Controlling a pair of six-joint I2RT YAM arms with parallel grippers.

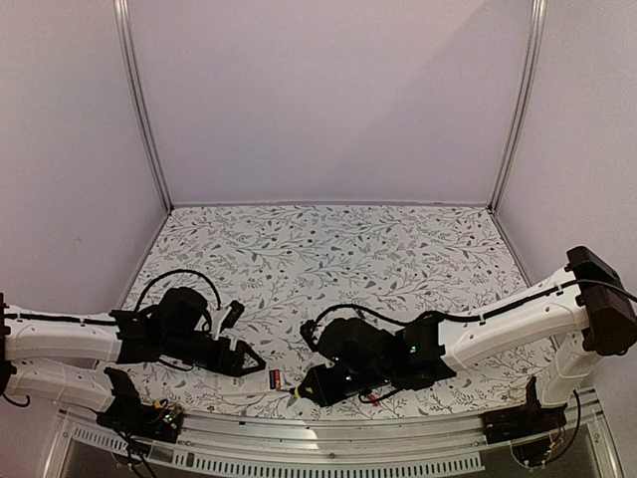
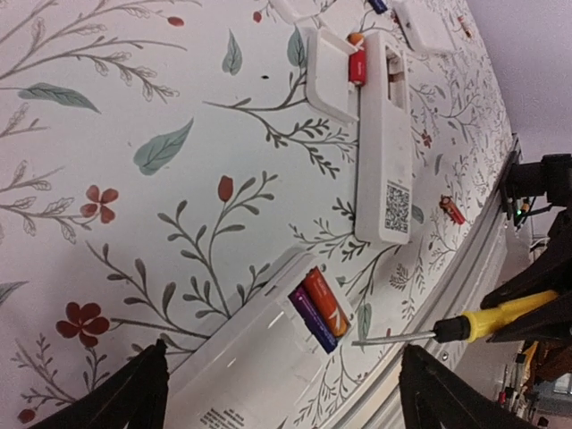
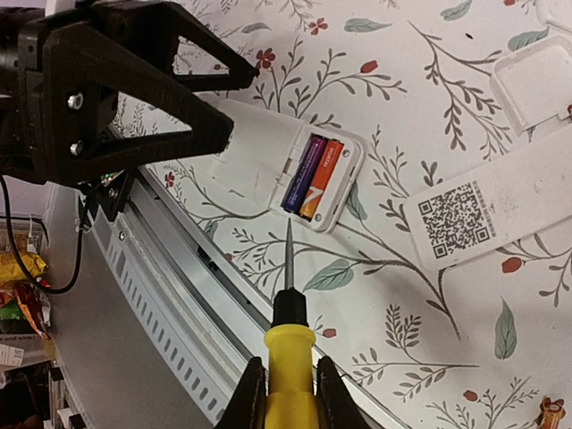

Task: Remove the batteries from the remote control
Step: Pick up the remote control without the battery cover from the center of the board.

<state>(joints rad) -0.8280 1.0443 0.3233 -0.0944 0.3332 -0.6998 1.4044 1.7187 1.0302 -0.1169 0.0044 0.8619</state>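
A white remote (image 2: 241, 357) lies face down with its battery bay open. Two batteries sit side by side in the bay, one purple-blue (image 2: 307, 319) and one orange (image 2: 326, 302). My left gripper (image 2: 284, 349) is open and straddles this remote, one finger on each side. My right gripper (image 3: 289, 366) is shut on a yellow-handled screwdriver (image 3: 290, 344). The screwdriver's tip (image 3: 289, 228) points at the bay's end, just short of the batteries (image 3: 313, 174). In the top view both grippers meet near the table's front edge, left (image 1: 244, 358) and right (image 1: 309, 383).
A second white remote (image 2: 384, 152) with a QR code lies further off, its bay empty. Its cover (image 2: 329, 76) lies beside it, with a red-orange battery (image 2: 357, 64) between them. A small red-orange object lies near the metal front rail (image 3: 179, 259).
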